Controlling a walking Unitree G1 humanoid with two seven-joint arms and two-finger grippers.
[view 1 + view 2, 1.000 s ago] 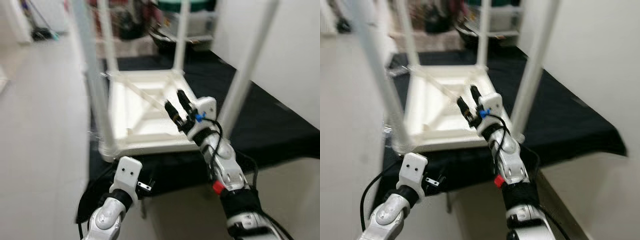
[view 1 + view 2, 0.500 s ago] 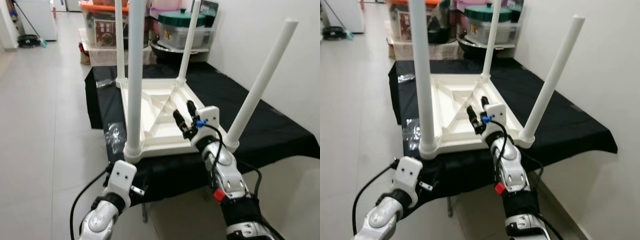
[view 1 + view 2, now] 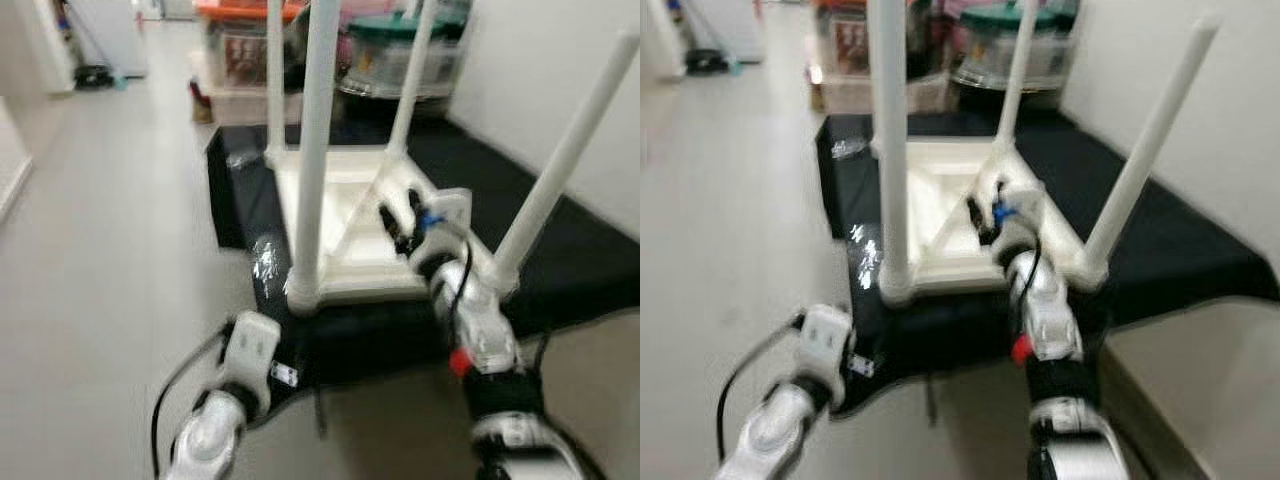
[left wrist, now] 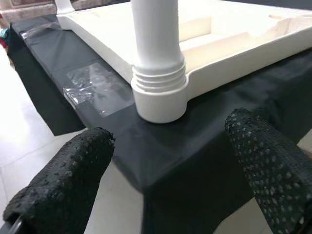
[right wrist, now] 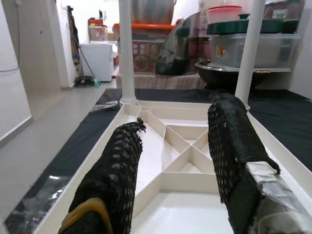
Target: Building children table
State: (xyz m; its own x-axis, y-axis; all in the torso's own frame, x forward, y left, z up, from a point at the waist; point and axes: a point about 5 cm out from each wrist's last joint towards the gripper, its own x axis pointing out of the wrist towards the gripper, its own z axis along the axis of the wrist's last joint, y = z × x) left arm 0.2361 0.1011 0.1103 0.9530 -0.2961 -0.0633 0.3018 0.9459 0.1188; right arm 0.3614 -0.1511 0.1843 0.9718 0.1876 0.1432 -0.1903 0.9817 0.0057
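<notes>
The white children's table [image 3: 345, 195] lies upside down on a black cloth [image 3: 570, 270], its four legs pointing up. My right gripper [image 3: 401, 214] hovers open high above the near rim of the tabletop; along its fingers [image 5: 117, 170] I see the ribbed underside [image 5: 183, 146]. Lower down, in front of the cloth's near edge, is my left gripper [image 4: 170, 134], open and holding nothing. It faces the near-left leg's [image 4: 156, 48] threaded base at the table's corner.
A crumpled clear plastic bag [image 4: 92, 87] lies on the cloth beside the near-left corner. Storage boxes and bins [image 3: 245, 50] stand behind the table. A white wall [image 3: 530, 60] runs along the right, and open floor [image 3: 110, 230] lies to the left.
The whole picture has shifted and blurred, so the camera moved. Both grippers have moved, and both stay open.
</notes>
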